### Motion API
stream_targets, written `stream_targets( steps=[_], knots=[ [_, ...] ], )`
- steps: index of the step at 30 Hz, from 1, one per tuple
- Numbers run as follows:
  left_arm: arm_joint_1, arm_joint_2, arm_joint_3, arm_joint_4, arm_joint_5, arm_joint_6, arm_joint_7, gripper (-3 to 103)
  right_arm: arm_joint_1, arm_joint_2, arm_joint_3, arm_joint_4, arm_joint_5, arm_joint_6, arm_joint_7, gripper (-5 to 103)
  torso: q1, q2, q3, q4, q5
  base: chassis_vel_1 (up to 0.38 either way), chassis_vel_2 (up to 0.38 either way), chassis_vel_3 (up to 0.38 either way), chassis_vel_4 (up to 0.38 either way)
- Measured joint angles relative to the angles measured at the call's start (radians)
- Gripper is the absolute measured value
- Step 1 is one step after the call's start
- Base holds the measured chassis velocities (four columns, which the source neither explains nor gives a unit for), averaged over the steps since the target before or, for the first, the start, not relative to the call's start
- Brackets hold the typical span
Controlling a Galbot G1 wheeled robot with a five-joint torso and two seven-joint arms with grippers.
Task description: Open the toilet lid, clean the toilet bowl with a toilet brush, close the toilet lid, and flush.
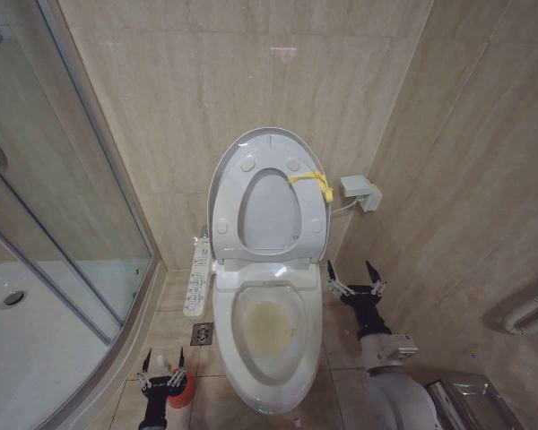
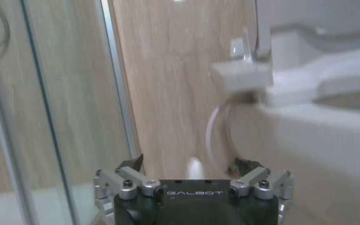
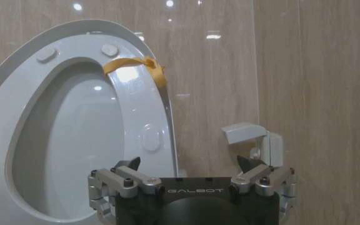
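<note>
The toilet lid (image 1: 267,136) stands raised against the tiled wall (image 1: 206,72), with the seat ring (image 1: 230,210) folded up against it and a yellow strap (image 1: 312,182) looped around the ring's right side. Below, the toilet bowl (image 1: 269,327) lies open, brownish-yellow staining spread across its inner surface.

The right gripper (image 1: 357,273) hangs beside the bowl's right rim, its fingers spread wide and holding nothing; from its own wrist camera the same gripper (image 3: 189,164) faces the upright lid (image 3: 136,42) and strap (image 3: 136,65), with a small white wall box (image 3: 245,133) just beyond.

The left gripper (image 1: 161,363) sits low on the floor side of the toilet, left of the bowl, fingers parted and empty, directly over a red holder cup (image 1: 185,391). A white knob (image 1: 164,360) shows between its fingers; that is the toilet brush handle.

A control panel (image 1: 198,278) juts from the toilet's left side, next to the glass shower enclosure (image 1: 63,224).
</note>
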Motion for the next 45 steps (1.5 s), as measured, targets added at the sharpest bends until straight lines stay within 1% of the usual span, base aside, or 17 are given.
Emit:
stream_targets(
  steps=[1,4,5,6,10,11,15,16,20,21,26,30,34,39,42,43,45],
  knots=[
    [0.004,0.0,-0.002,-0.008,0.004,0.001,-0.002,94,0.0,0.0,0.0,0.0,0.0,0.0,0.0,100,0.0,0.0,0.0,0.0,0.0,0.0,0.0,0.0,0.0],
    [0.049,-0.003,-0.03,-0.111,0.054,0.01,-0.022,94,0.0,0.0,0.0,0.0,0.0,0.0,0.0,100,0.0,0.0,0.0,-0.0001,0.0,0.0,0.0,0.0,0.0],
    [0.072,-0.003,-0.041,-0.16,0.064,0.021,-0.027,100,0.0,0.0,0.0,0.0,0.0,0.0,0.0,100,0.0,0.0,0.0,0.0001,-0.0001,0.0,0.0,0.0,0.0],
    [0.072,-0.003,-0.041,-0.16,0.064,0.021,-0.027,100,0.0,0.0,0.0,0.0,0.0,0.0,0.0,100,0.0,0.0,0.0,0.0001,-0.0001,0.0,0.0,0.0,0.0],
    [0.172,-0.002,-0.076,-0.366,0.081,0.076,-0.036,100,0.0,0.0,0.0,0.0,0.0,0.0,0.0,100,0.0,0.0,0.0,-0.0001,0.0,0.0,0.0,0.0,0.0],
    [0.172,-0.002,-0.076,-0.366,0.081,0.076,-0.036,100,0.0,0.0,0.0,0.0,0.0,0.0,0.0,100,0.0,0.0,0.0,-0.0001,0.0,0.0,0.0,0.0,0.0],
    [0.279,-0.001,-0.114,-0.564,0.109,0.132,-0.04,100,0.0,0.0,0.0,0.0,0.0,0.0,0.0,100,0.0,0.0,0.0,0.0001,-0.0001,0.0,0.0,0.0,0.0],
    [0.279,-0.001,-0.114,-0.564,0.109,0.132,-0.04,100,0.0,0.0,0.0,0.0,0.0,0.0,0.0,100,0.0,0.0,0.0,0.0001,-0.0001,0.0,0.0,0.0,0.0],
    [0.38,0.007,-0.165,-0.747,0.106,0.185,-0.024,100,0.0,0.0,0.0,0.0,0.0,0.0,0.0,100,0.0,0.0,0.0,0.0001,-0.0001,0.0,0.0,0.0,0.0],
    [0.38,0.007,-0.165,-0.747,0.106,0.185,-0.024,100,0.0,0.0,0.0,0.0,0.0,0.0,0.0,100,0.0,0.0,0.0,0.0001,-0.0001,0.0,0.0,0.0,0.0],
    [0.448,0.011,-0.233,-0.845,0.063,0.202,0.002,100,0.0,0.0,0.0,0.0,0.0,0.0,0.0,100,0.0,0.0,0.0,-0.0001,-0.0001,0.0,0.0,0.0,0.0],
    [0.506,0.012,-0.289,-0.928,0.0,0.217,0.024,97,0.0,0.0,0.0,0.0,0.0,0.0,0.0,100,0.0,0.0,0.0,0.0002,0.0,0.0,0.0,0.0,0.0],
    [0.509,0.02,-0.319,-0.94,-0.04,0.217,0.045,97,0.0,0.0,0.0,0.0,0.0,0.0,0.0,100,0.0,0.0,0.0,0.0,-0.0001,0.0,0.0,0.0,0.0],
    [0.497,0.024,-0.328,-0.941,-0.085,0.223,0.063,97,0.0,0.0,0.0,0.0,0.0,0.0,0.0,100,0.0,0.0,0.0,0.0,-0.0001,0.0,0.0,0.0,0.0],
    [0.471,0.024,-0.332,-0.942,-0.143,0.288,0.072,97,0.0,0.0,0.0,0.0,0.0,0.0,0.0,100,0.0,0.0,0.0,-0.0001,-0.0002,0.0,0.0,0.0,0.0],
    [0.471,0.024,-0.332,-0.942,-0.143,0.288,0.072,97,0.0,0.0,0.0,0.0,0.0,0.0,0.0,100,0.0,0.0,0.0,-0.0001,-0.0002,0.0,0.0,0.0,0.0],
    [0.464,0.024,-0.332,-0.945,-0.161,0.327,0.073,97,0.0,0.0,0.0,0.0,0.0,0.0,0.0,100,0.0,0.0,0.0,0.0,-0.0002,0.0,0.0,0.0,0.0]
  ],
)
